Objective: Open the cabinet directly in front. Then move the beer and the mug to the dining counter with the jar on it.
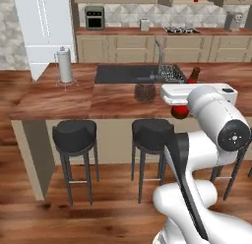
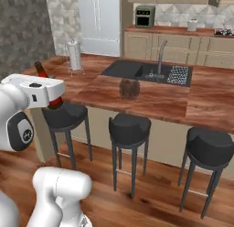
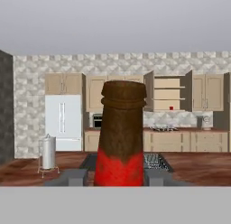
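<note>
The cabinet (image 3: 171,93) stood open, doors swung wide. The mug (image 3: 171,108) sat on its shelf, not yet fetched. The gripper (image 3: 118,177) pinched the beer (image 3: 121,137) between its jaws, neck upward, long axis upright, held short of the counter (image 1: 59,98), away from the jar (image 1: 144,92). Remaining, by judgement: set the beer down, then bring the mug.
</note>
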You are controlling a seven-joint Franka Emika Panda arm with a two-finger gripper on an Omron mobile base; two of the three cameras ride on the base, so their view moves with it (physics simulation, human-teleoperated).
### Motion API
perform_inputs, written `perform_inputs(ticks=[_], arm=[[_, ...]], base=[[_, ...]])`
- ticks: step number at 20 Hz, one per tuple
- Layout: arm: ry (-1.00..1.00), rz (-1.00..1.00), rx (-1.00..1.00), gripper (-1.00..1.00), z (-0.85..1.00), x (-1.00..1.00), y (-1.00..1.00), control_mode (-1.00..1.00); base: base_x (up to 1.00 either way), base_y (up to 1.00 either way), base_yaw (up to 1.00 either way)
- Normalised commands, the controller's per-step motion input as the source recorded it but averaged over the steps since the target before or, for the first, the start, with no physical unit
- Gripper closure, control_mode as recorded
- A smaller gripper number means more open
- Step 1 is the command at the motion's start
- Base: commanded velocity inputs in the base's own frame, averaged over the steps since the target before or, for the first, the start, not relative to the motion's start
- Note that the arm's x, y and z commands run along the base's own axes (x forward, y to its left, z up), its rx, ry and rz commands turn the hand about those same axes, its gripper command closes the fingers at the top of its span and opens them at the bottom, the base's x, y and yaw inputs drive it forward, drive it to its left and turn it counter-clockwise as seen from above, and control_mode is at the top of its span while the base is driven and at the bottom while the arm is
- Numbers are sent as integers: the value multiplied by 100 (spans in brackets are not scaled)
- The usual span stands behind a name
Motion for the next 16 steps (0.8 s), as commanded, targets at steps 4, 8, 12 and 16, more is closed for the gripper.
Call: perform_inputs(ticks=[4, 8, 12, 16], arm=[[0, 0, 0, 100, 0, 0, 0, 100], [0, 0, 0, 100, 0, 0, 0, 100], [0, 0, 0, 100, 0, 0, 0, 100], [0, 0, 0, 100, 0, 0, 0, 100]], base=[[38, 10, -65], [66, 77, -26], [42, 98, -16], [16, 97, -8]])
